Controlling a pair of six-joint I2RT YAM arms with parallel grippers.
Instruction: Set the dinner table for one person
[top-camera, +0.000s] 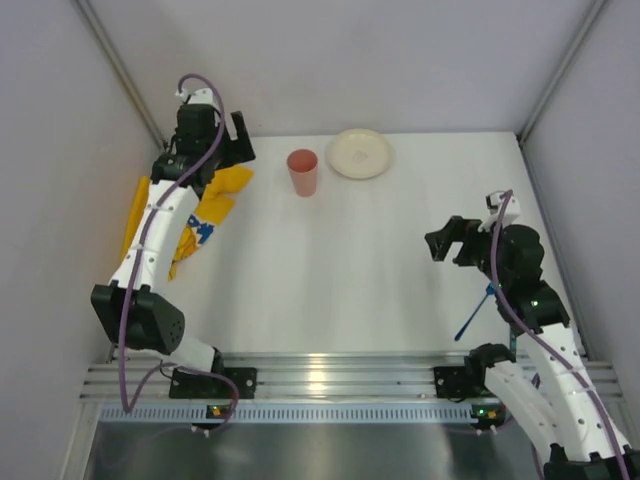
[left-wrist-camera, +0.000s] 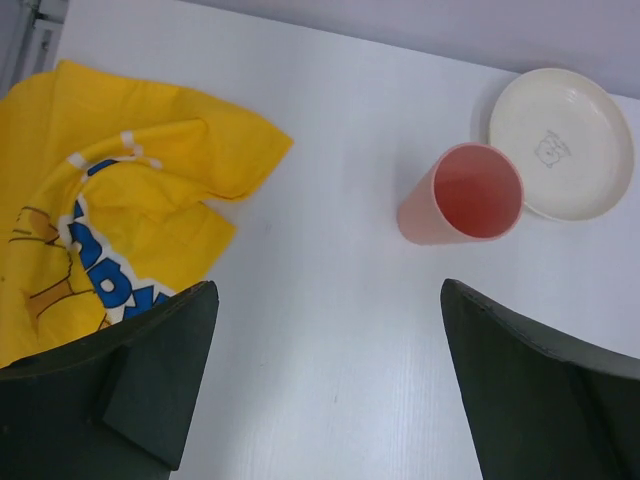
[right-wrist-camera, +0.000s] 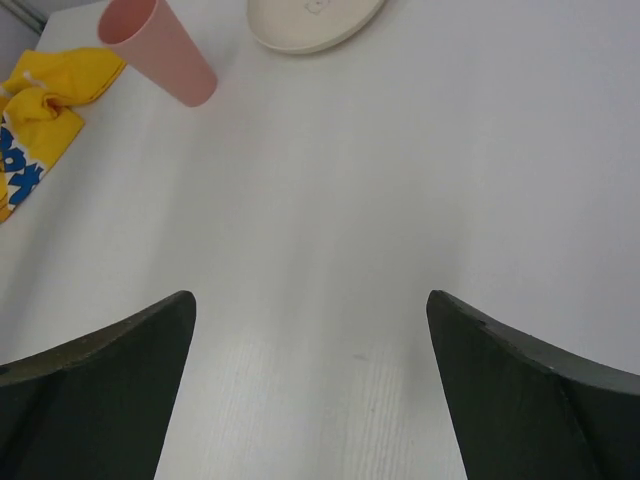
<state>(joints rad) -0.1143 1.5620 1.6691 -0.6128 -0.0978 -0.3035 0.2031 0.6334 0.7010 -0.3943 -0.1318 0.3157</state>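
Starting with the yellow placemat (left-wrist-camera: 130, 190) seems the sensible step. It lies crumpled at the left edge of the dinner table (top-camera: 340, 270), the white top that fills the middle of the overhead view. The left gripper (left-wrist-camera: 330, 385) hangs over its inner edge with jaws spread wide and nothing between them. I would pinch a single loose corner rather than a thick fold, then drag it low and slowly so the cloth opens flat. The right gripper (right-wrist-camera: 310, 390), at centre right, is also spread and empty. The cloth looks soft, limp and printed; the pink cup (left-wrist-camera: 465, 195) is a smooth tapered tumbler, and beside it the cream plate (left-wrist-camera: 565, 140) is round, shallow and glossy. The table looks matte.
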